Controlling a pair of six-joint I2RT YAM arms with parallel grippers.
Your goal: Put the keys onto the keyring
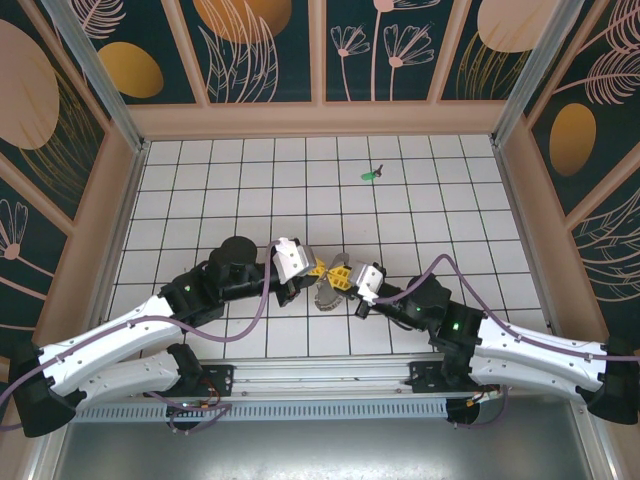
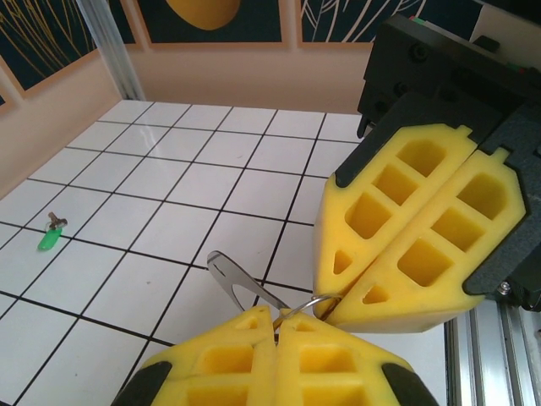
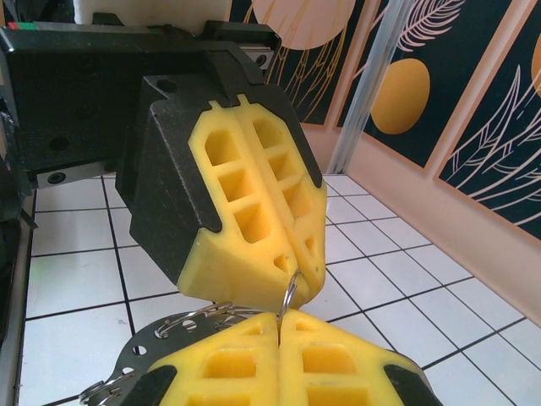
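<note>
- Left gripper (image 1: 320, 269) and right gripper (image 1: 349, 279) meet tip to tip at desk (image 1: 200, 200) centre, jaws of both pressed together on the thin wire of the keyring (image 1: 327, 293); its metal bulk hangs at 6 o'clock below them.
- Green key (image 1: 372, 174) lies alone at about 1 o'clock from the grippers in the top view, well apart, on the far tiles.
- Key's long axis runs roughly 8 to 2 o'clock, dark stem toward 2.
- Right gripper is slightly nearer; judgement: one gripper must let go to fetch the key.
</note>
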